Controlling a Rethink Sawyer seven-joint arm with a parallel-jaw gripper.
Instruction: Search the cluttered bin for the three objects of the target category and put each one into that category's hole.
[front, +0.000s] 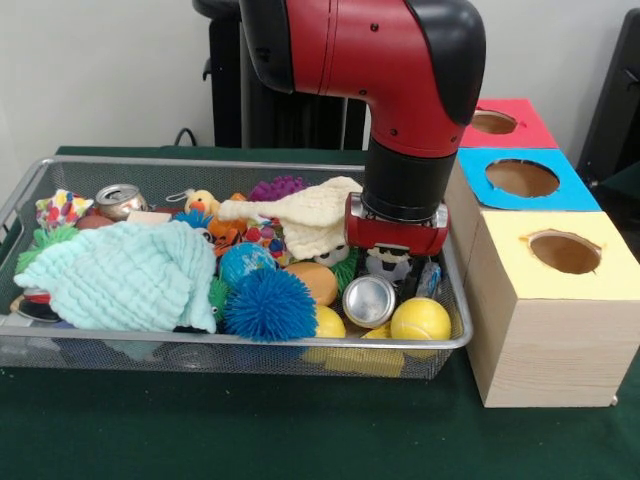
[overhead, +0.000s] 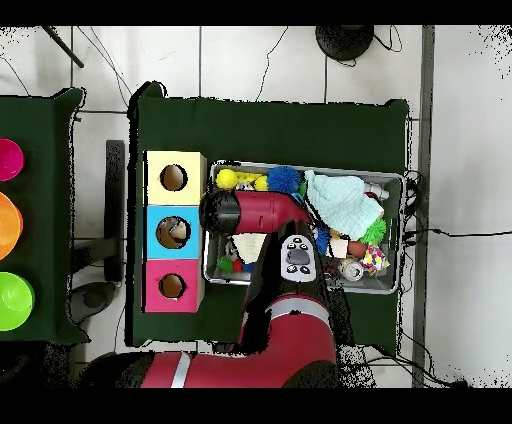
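The wire mesh bin (front: 250, 343) is packed with toys, cloths and cans. My gripper (front: 398, 262) is down in the bin's right end, below the red wrist, and the clutter hides its tip. A small see-through bluish plastic item (front: 430, 278) lies just to the right of it, against the bin wall; I cannot tell if they touch. The blue-surround hole (front: 522, 178) is the middle box to the right of the bin. In the overhead view the arm (overhead: 250, 212) covers the gripper, and something pale shows inside the blue hole (overhead: 173, 232).
A mint cloth (front: 130, 275), a cream cloth (front: 310, 215), a blue spiky ball (front: 268, 305), a yellow ball (front: 420, 320) and two metal cans (front: 368, 300) (front: 120, 198) lie in the bin. The red-surround hole (front: 494, 122) and the yellow-surround hole (front: 565, 252) flank the blue one.
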